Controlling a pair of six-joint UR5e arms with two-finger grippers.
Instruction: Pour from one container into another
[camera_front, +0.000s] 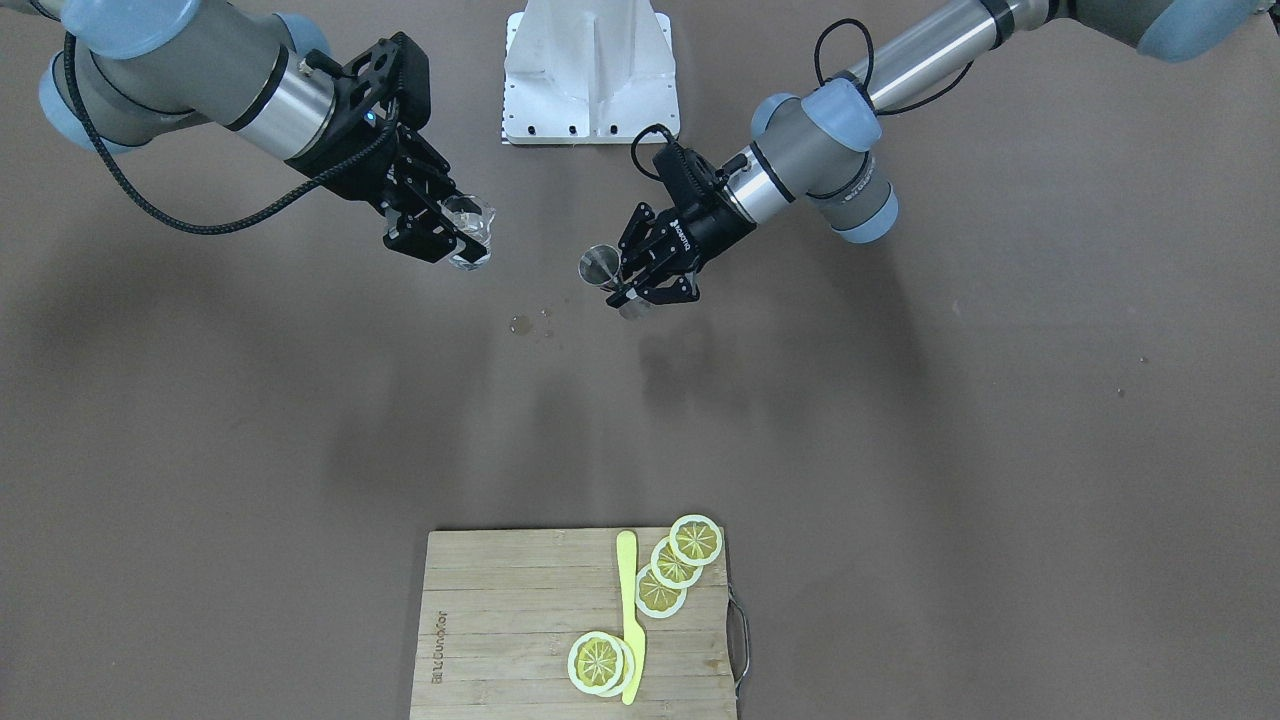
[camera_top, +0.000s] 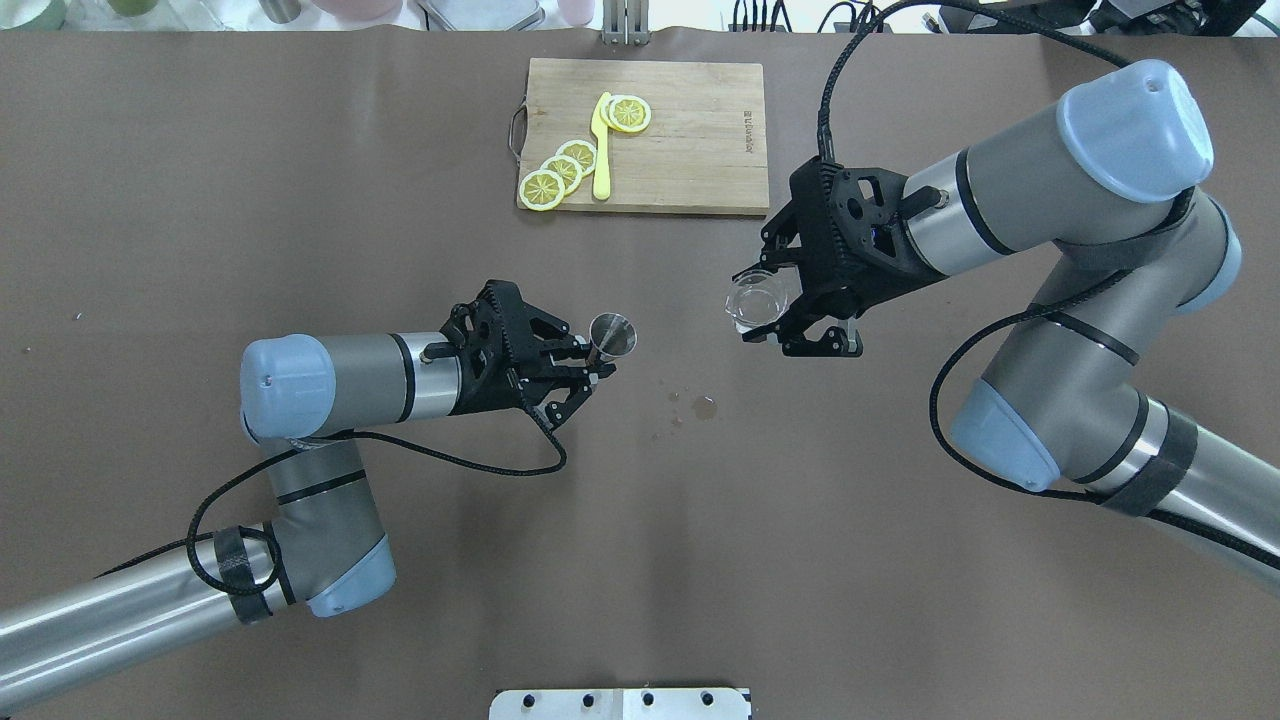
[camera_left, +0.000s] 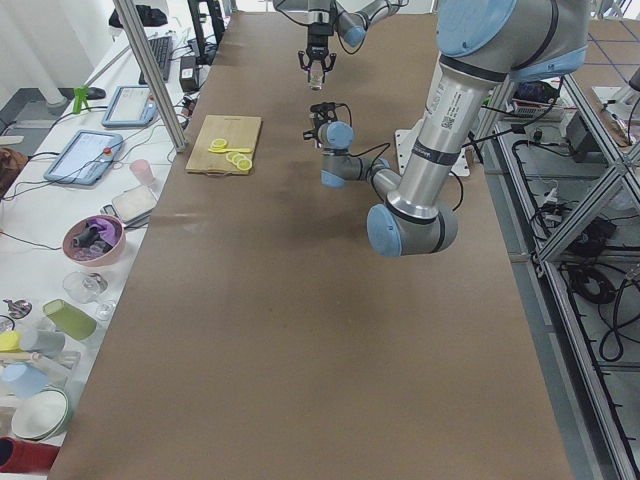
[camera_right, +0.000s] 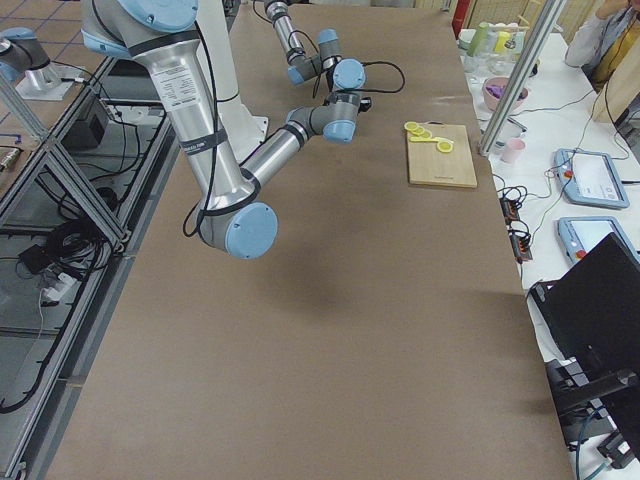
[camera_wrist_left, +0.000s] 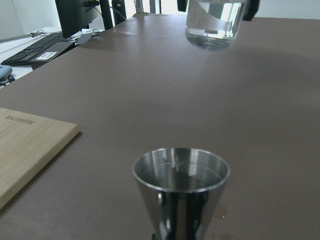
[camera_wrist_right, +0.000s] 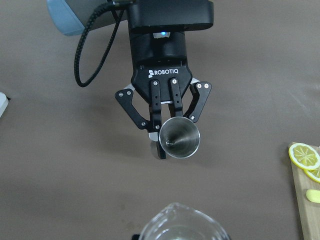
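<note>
The steel jigger (camera_top: 612, 334) stands upright in the air above the table (camera_top: 250, 180), a little toward 9 o'clock of the table's middle in the overhead view. The left tool (camera_top: 596, 356) is clamped narrow on its waist, reaching in sideways from 8 o'clock. That grip leaves the mouth free and level, which suits a vessel meant to receive. Whether it holds any liquid yet I cannot tell; its inside only shows bright reflections.

At 3 o'clock of the jigger, apart from it with bare table between, hangs a clear glass cup (camera_top: 757, 300) with water in it. The right tool (camera_top: 782, 306) holds it by the sides, fingers closed around its wall. In the left wrist view the glass sits roughly upright and higher than the jigger's rim. So I judge the pour has not begun here, and the glass has to come across to 9 o'clock and tip over the small mouth.

A few wet spots (camera_top: 704, 405) lie on the table at 5 o'clock of the jigger, between the two vessels. They suggest how easily water misses so narrow a target.

At 12 o'clock, well apart at the table's far edge, a wooden cutting board (camera_top: 700, 140) carries lemon slices (camera_top: 563, 170) and a yellow knife (camera_top: 601, 150), clear of both arms.
</note>
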